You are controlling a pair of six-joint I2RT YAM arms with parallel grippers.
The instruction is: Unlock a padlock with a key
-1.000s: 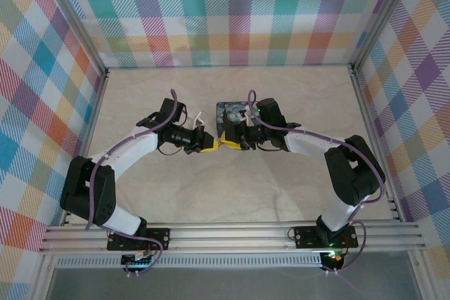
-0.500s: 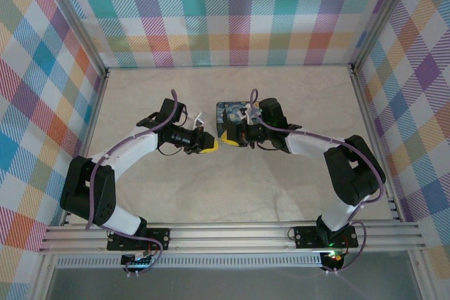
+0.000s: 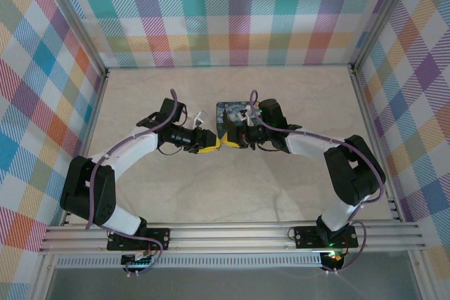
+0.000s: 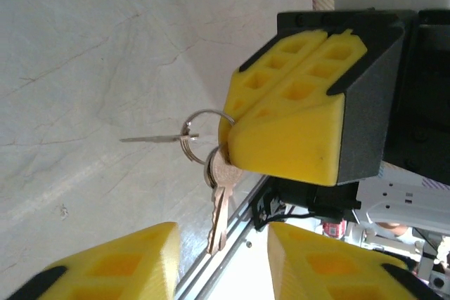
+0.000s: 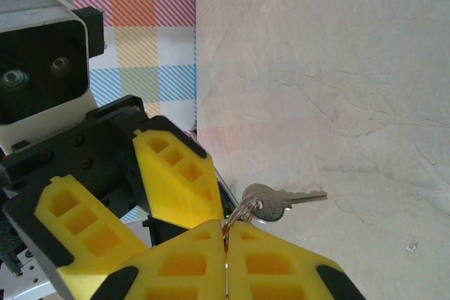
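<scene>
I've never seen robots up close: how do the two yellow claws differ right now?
The left gripper has its fingers apart; the right gripper has them pressed together. The right gripper pinches the key ring, keys dangling; the left gripper grips nothing. Both are yellow-tipped and face each other.

Top external: fixed high behind the black arm bases, tilted down and forward, far enough to take in the whole beige marble-look tabletop and the pastel plaid walls.

Left wrist: very close, low over the tabletop, looking past its own left gripper at the right gripper.

Right wrist: equally close, facing the opposite way (the two wrist views look at each other).

Shared: silver keys on a split ring appear in both wrist views, and the top view covers that spot mid-table.
</scene>
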